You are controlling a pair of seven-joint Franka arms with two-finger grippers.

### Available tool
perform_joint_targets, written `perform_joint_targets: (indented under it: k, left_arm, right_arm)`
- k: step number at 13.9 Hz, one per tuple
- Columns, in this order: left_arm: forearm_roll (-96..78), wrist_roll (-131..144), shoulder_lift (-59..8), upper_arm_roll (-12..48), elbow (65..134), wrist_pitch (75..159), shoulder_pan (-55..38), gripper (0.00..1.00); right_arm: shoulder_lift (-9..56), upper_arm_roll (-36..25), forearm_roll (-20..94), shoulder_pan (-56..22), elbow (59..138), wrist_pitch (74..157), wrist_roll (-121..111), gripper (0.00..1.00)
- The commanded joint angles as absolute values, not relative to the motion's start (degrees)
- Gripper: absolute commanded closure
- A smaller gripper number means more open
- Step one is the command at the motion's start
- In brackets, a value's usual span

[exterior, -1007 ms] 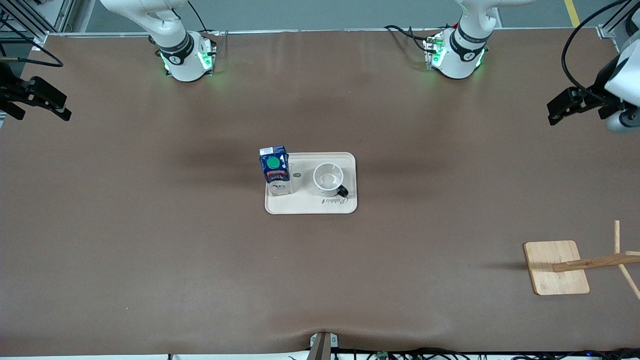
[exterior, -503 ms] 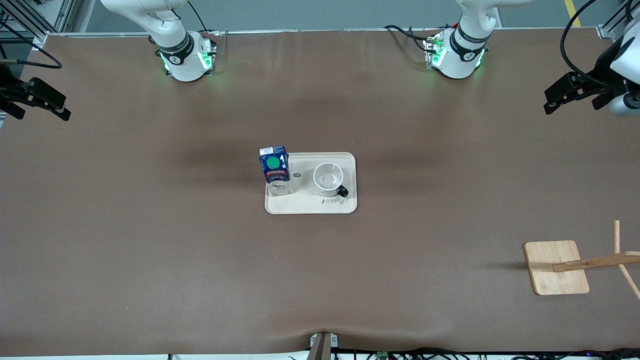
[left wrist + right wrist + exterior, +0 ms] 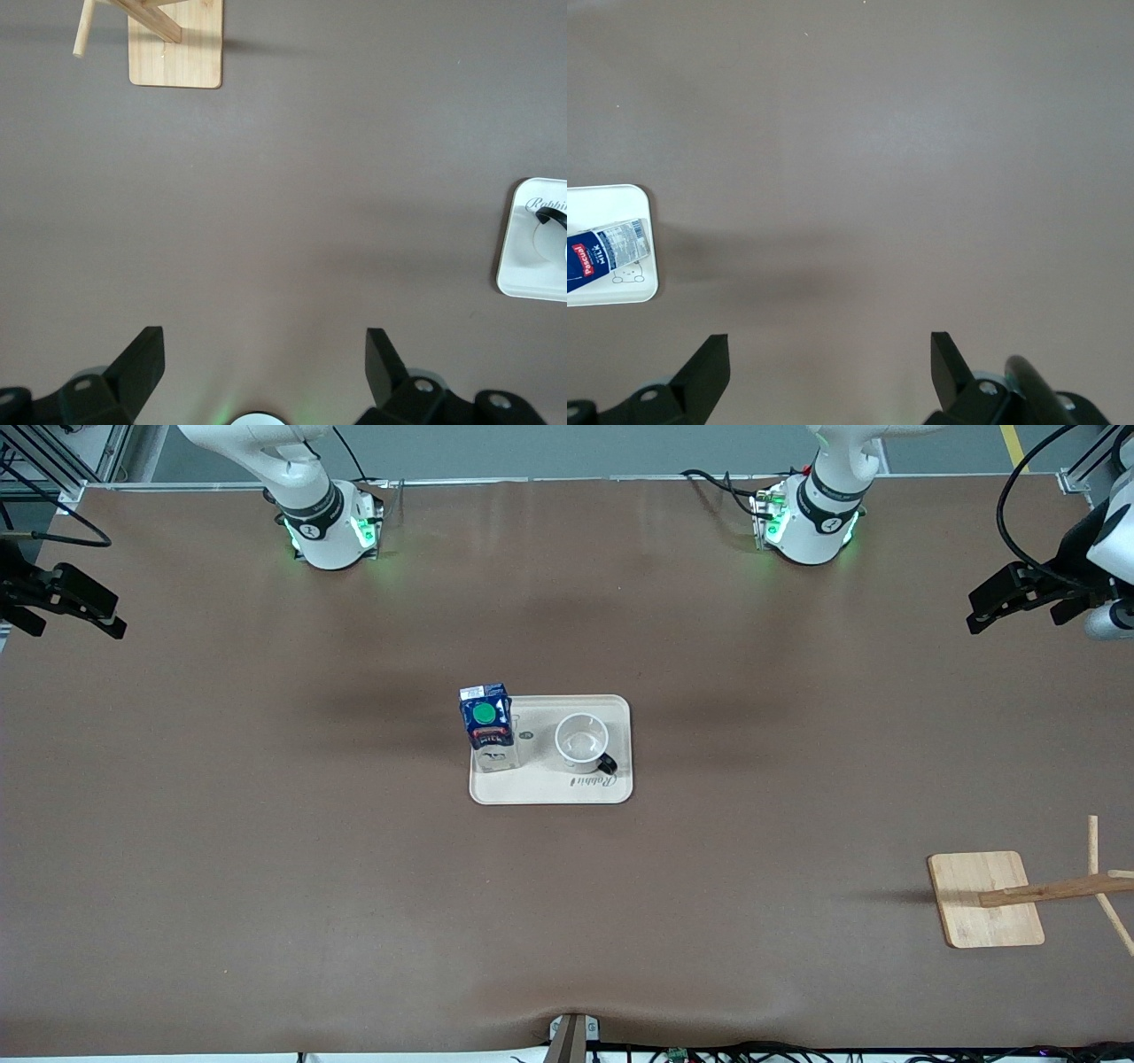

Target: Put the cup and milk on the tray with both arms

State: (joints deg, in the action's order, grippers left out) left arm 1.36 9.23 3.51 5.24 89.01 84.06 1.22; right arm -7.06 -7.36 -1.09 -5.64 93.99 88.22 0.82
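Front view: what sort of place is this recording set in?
Probably a robotics lab bench: two arm bases bolted along a brown-covered table, cables at its edges, and staged props, a tray holding milk and cup.

The tray (image 3: 551, 788) lies at the middle of the surface (image 3: 266, 850). On it stand the milk (image 3: 486, 724), at the end toward the right arm, and the cup (image 3: 582, 742) beside it, toward the left arm's end. A wooden rack (image 3: 983, 899) lies well apart, nearer the front camera, at the left arm's end. The left tool (image 3: 983, 613) and right tool (image 3: 106, 622) hang over the surface's two ends, well apart from the tray.
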Motion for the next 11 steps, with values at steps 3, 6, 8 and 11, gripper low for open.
perform_joint_targets:
  k: [3,6,8,11]
  left_arm:
    - [0.8,8.0,3.0,5.1,88.9,84.3,1.9,0.00]
    - [0.4,8.0,3.3,5.1,88.5,83.1,2.1,0.00]
    - [0.3,8.0,3.4,5.1,88.5,82.9,2.1,0.00]
    - [0.3,8.3,3.5,5.2,88.5,82.4,2.0,0.00]
  right_arm:
    - [-6.9,-6.5,-0.9,-4.5,93.8,87.1,1.1,0.00]
    - [-6.9,-6.6,-0.8,-4.6,93.7,87.2,1.1,0.00]
    - [-6.9,-6.4,-0.8,-4.6,93.7,87.0,1.1,0.00]
    - [-6.9,-6.4,-0.8,-4.5,93.6,87.0,1.1,0.00]
